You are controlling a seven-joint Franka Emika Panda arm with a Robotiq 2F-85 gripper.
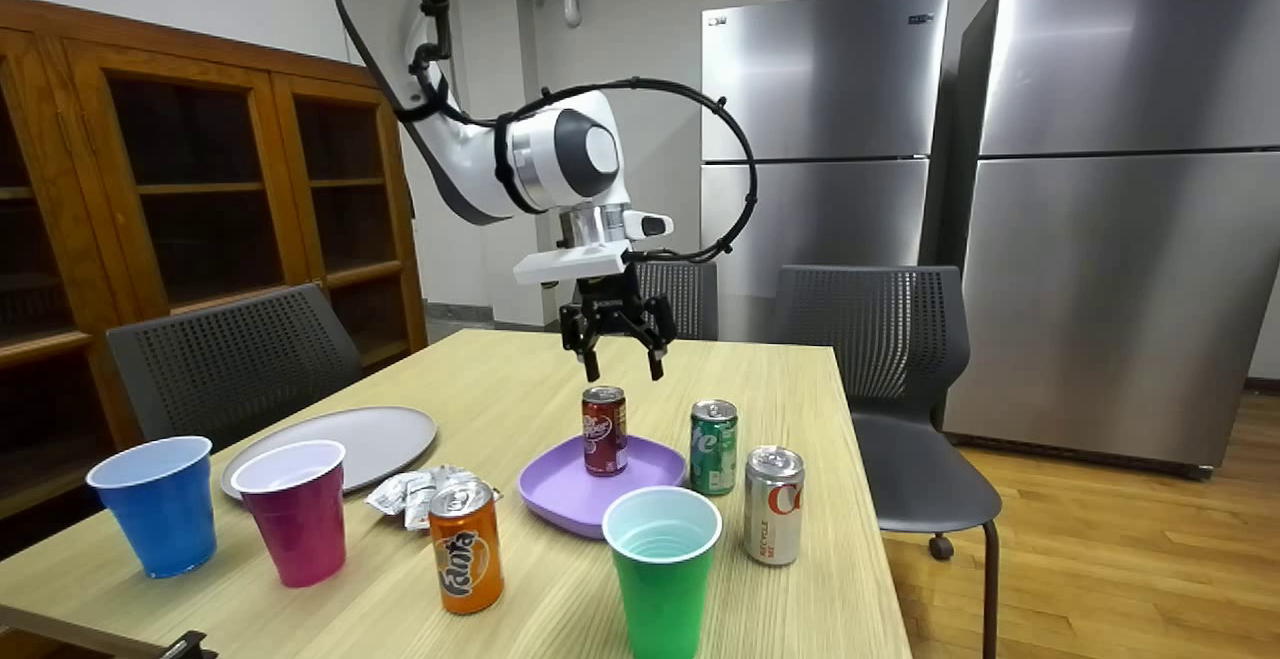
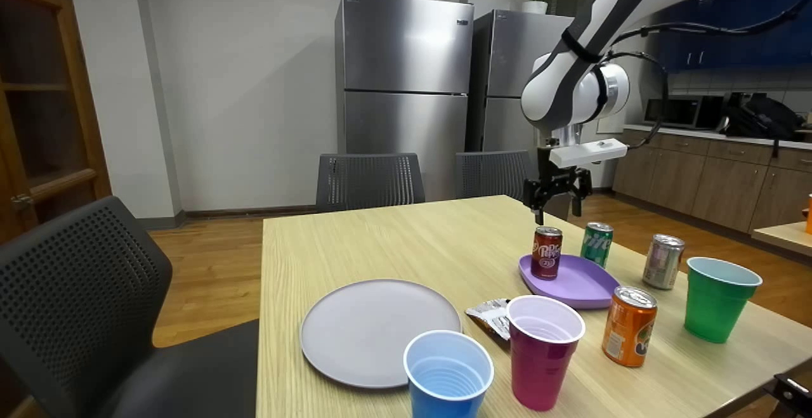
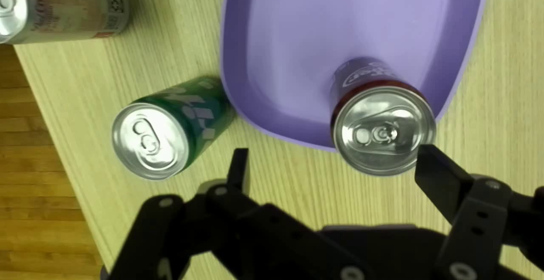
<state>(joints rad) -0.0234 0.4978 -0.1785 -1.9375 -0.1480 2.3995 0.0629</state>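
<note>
- Purple plate [image 1: 560, 487] on a pale wooden bench [image 1: 500, 369]; a dark red Dr Pepper can [image 1: 605, 431] stands upright on it, close to the rim.
- Gripper [image 1: 624, 367] hangs just above that can, fingers spread wide, holding nothing. In the wrist view the can's lid shows right by one fingertip [image 3: 440, 182] and well apart from the other.
- Green Sprite can [image 1: 713, 449] upright just beside the plate; whether its base touches the rim is hard to tell.
- Silver Diet Coke can [image 1: 774, 506] upright near the Sprite can, with a green cup [image 1: 662, 579] standing near it.
- Orange Fanta can [image 1: 466, 551] upright, apart from the purple plate.
- Crumpled silvery packet [image 2: 491, 316] lying between the purple plate and a round grey plate [image 2: 374, 335], as seen in an exterior view.
- Magenta cup [image 1: 297, 519] and blue cup [image 1: 157, 509] both upright near the grey plate.
- White robot arm [image 1: 545, 154] reaching down over the bench.
- Dark mesh-backed chairs [image 1: 870, 329] around the bench; behind, steel refrigerators [image 1: 820, 229] and a brown wooden cabinet [image 1: 200, 187] with paned doors.
</note>
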